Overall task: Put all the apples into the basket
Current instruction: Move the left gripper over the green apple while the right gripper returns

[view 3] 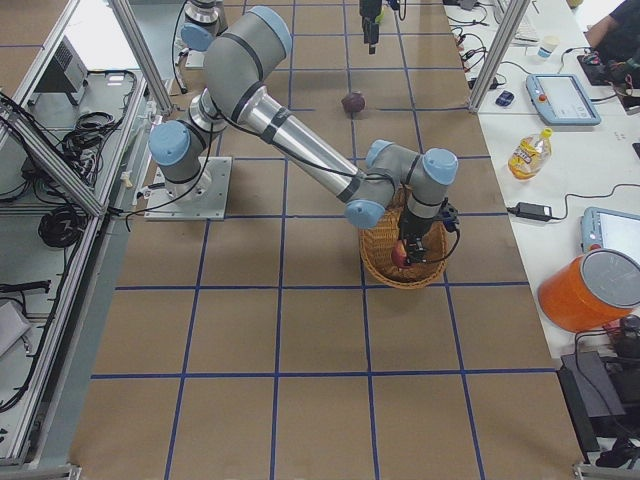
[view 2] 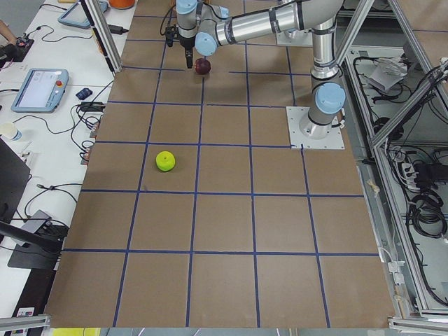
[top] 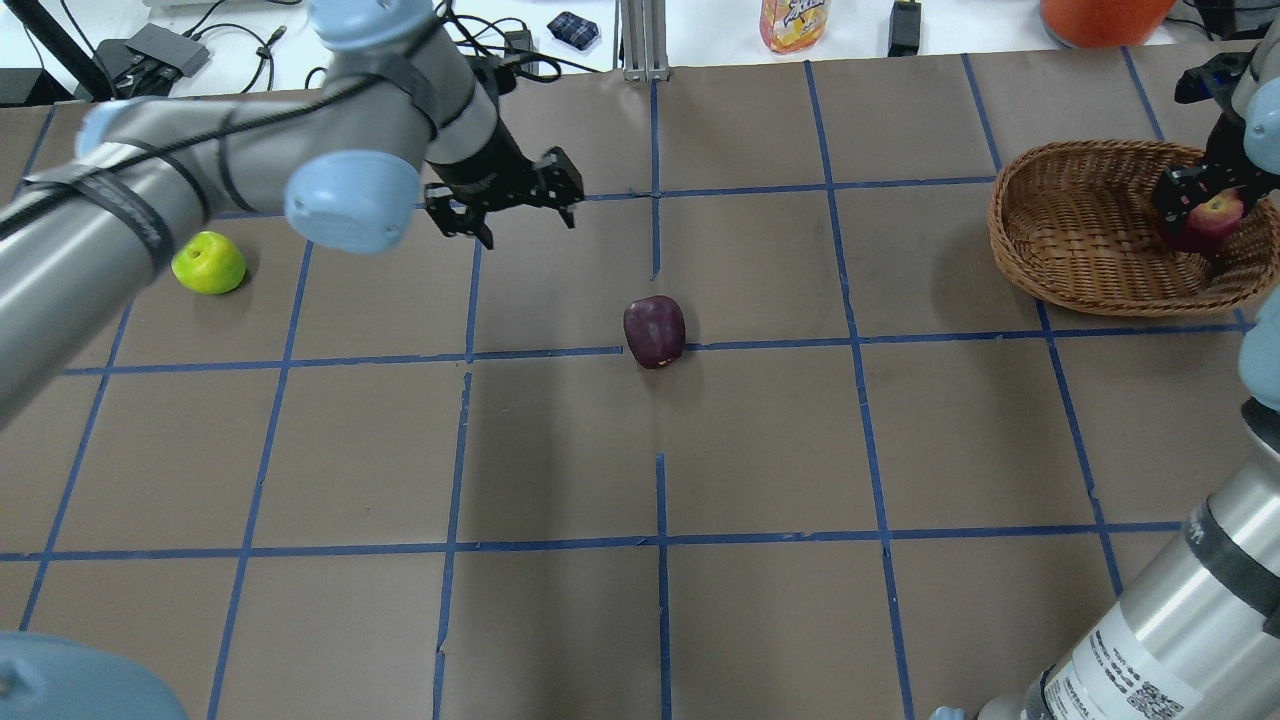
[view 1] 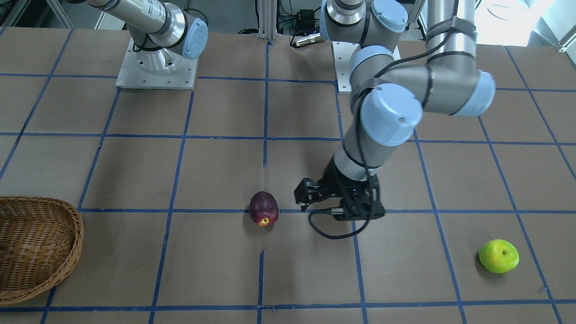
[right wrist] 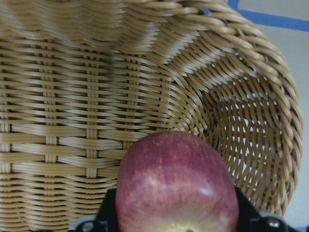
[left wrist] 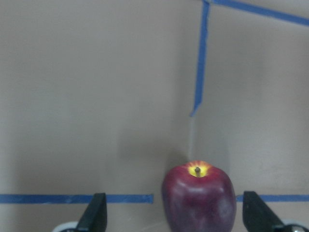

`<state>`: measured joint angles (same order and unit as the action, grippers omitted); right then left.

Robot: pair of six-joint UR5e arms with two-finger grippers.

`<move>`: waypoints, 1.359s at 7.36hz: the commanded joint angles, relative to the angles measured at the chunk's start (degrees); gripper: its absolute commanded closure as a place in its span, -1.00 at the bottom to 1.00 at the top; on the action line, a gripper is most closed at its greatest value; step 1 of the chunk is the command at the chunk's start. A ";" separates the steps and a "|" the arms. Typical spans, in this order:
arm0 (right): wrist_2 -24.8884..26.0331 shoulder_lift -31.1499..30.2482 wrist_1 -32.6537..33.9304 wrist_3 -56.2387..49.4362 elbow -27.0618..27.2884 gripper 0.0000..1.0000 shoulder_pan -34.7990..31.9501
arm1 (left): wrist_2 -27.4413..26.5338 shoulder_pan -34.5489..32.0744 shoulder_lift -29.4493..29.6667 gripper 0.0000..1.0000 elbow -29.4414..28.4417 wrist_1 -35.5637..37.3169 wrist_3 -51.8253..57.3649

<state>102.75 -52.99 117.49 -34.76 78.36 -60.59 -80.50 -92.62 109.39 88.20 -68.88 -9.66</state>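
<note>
The dark maroon apple (top: 655,331) lies near the table's middle on a blue tape line; it also shows in the front view (view 1: 264,208) and the left wrist view (left wrist: 199,198). My left gripper (top: 515,222) is open and empty, hovering apart from it; its fingers (left wrist: 94,215) flank the apple in the wrist view. The lime green apple (top: 208,262) lies alone at the left. My right gripper (top: 1200,215) is shut on the red apple (right wrist: 176,186) and holds it inside the wicker basket (top: 1080,230). I cannot tell whether that apple touches the basket's floor.
The brown table carries a grid of blue tape. Beyond its far edge stand a drink bottle (top: 795,22), an orange container (top: 1100,8) and cables. The left arm's elbow (top: 350,200) hangs over the table between the green apple and the gripper.
</note>
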 commanded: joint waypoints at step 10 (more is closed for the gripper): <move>-8.44 -15.20 -24.22 16.60 0.74 -0.86 -14.32 | -11.53 27.67 15.76 -1.00 -12.80 -1.08 39.97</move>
<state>94.83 -65.82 96.31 -25.27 78.87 -68.27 -92.30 -65.24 123.92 74.70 -70.25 29.68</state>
